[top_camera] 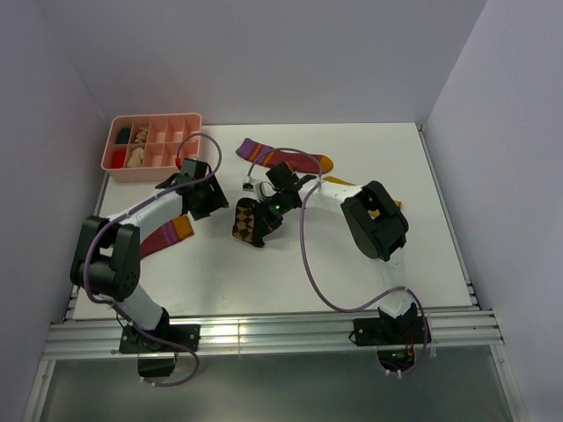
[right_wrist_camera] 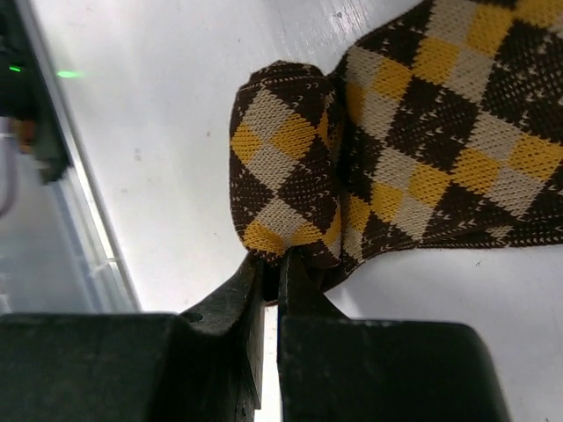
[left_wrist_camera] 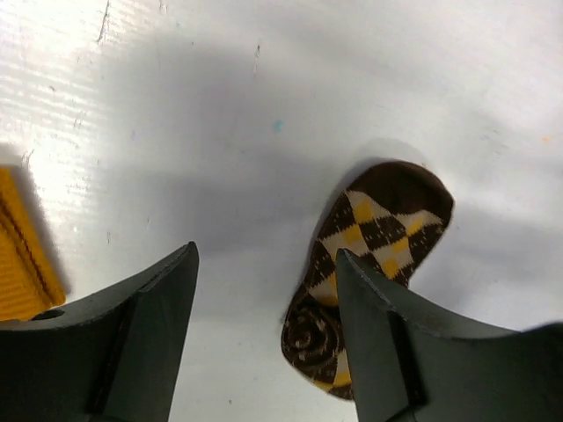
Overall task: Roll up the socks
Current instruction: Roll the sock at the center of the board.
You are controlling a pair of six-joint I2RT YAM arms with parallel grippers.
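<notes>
We find a white counter (top_camera: 264, 281) enclosed by pale walls (top_camera: 308, 61). The diamond-check sock (top_camera: 251, 224) lies mid-counter, one end rolled, its long axis running roughly near-to-far. The right end effector (right_wrist_camera: 273, 264) pinches the roll's edge. The left end effector (left_wrist_camera: 266, 264) hangs beside it, fingers apart. Beyond lies a maroon sock (top_camera: 281, 156).

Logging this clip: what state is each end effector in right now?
Left end effector: open, holding nothing.
Right end effector: shut on the diamond-check sock.

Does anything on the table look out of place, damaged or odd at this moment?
Nothing is spilled or damaged. Only the diamond-check sock looks unfinished: one end is coiled, the rest lies unrolled. The right fingers pinch the coil's edge.
</notes>
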